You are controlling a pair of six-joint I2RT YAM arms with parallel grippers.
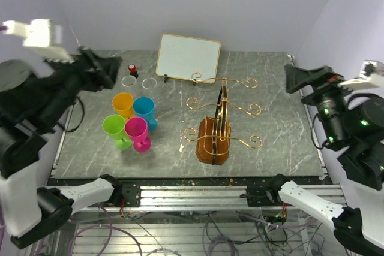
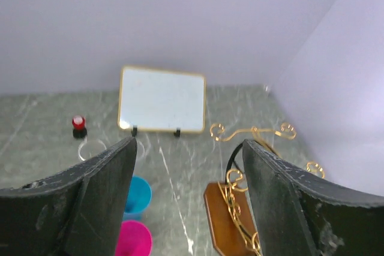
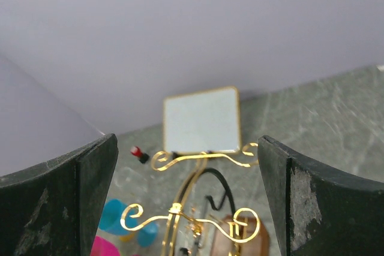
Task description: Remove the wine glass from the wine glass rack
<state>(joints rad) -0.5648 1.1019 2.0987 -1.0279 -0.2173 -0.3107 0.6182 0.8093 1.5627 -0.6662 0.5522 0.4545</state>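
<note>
Both arms hang raised, one at each side of the table [image 1: 282, 124]. The left gripper [image 1: 113, 69] is spread wide with nothing between its fingers, and the right gripper [image 1: 295, 80] gapes just as empty. The wine glass rack [image 1: 215, 137] stands upright right of centre, towards the near edge. To its left, clear of its wires, four goblets stand clustered on the table. The orange wine glass [image 1: 123, 104] and blue wine glass [image 1: 144, 109] are farther, the green wine glass [image 1: 114, 127] and pink wine glass [image 1: 136, 130] nearer. A white framed board [image 1: 188, 57] leans at the far side.
</note>
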